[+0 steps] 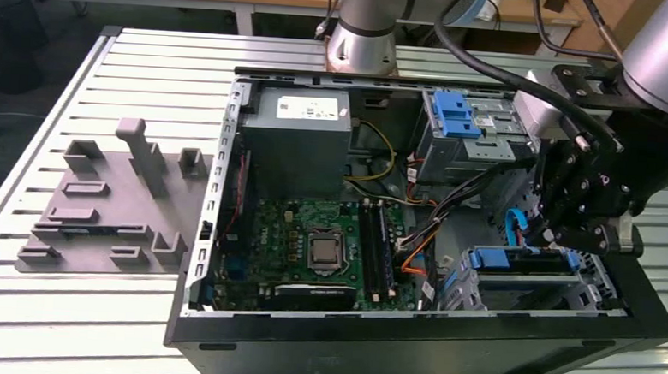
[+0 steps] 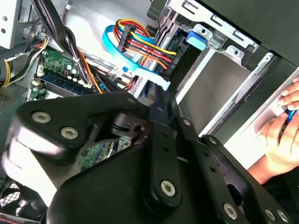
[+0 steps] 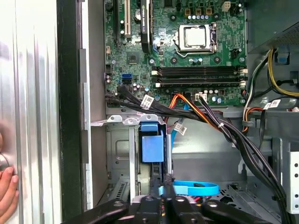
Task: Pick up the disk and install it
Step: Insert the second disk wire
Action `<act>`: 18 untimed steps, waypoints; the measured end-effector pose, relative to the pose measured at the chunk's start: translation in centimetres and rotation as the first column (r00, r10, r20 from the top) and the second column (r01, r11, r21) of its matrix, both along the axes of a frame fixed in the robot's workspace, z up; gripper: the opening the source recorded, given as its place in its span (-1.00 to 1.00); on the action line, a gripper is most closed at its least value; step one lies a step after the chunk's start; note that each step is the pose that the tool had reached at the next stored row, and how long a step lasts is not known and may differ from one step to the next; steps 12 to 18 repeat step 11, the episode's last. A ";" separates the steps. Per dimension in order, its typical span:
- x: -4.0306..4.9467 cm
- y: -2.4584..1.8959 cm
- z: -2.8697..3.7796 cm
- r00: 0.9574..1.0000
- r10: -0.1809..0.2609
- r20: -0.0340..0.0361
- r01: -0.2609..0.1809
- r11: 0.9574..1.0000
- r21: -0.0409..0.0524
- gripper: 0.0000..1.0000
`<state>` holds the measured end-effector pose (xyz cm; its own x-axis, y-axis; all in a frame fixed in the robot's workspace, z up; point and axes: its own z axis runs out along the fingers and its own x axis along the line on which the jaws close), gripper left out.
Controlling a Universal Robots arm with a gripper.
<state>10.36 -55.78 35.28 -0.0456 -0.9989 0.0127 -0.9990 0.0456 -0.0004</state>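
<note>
Inside the open computer case (image 1: 237, 199), near its front corner at the exterior view's right, the disk (image 1: 521, 262) sat edge-on in the drive bay (image 1: 599, 291), mostly hidden; its blue carrier frame and latch showed. The gripper (image 1: 584, 237) hung just above it, fingers seemingly closed together, holding nothing visible. A person's hand (image 2: 282, 135) was over the table top beside the case.

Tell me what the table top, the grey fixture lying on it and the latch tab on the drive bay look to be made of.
Table top: probably bare aluminium, since it is pale, ribbed and has a dull sheen.
Grey fixture: likely matte plastic, uniformly grey with blocky moulded posts and no shine; possibly printed.
Latch tab: most likely smooth plastic, in a flat, even blue.
</note>
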 end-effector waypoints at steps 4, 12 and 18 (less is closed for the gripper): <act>0.00 0.00 0.02 1.000 0.000 0.000 0.000 1.000 0.000 -0.79; 0.00 0.00 0.02 1.000 0.000 0.000 0.000 1.000 0.000 -0.79; 0.00 0.00 0.02 1.000 0.000 0.000 0.000 1.000 0.000 -0.79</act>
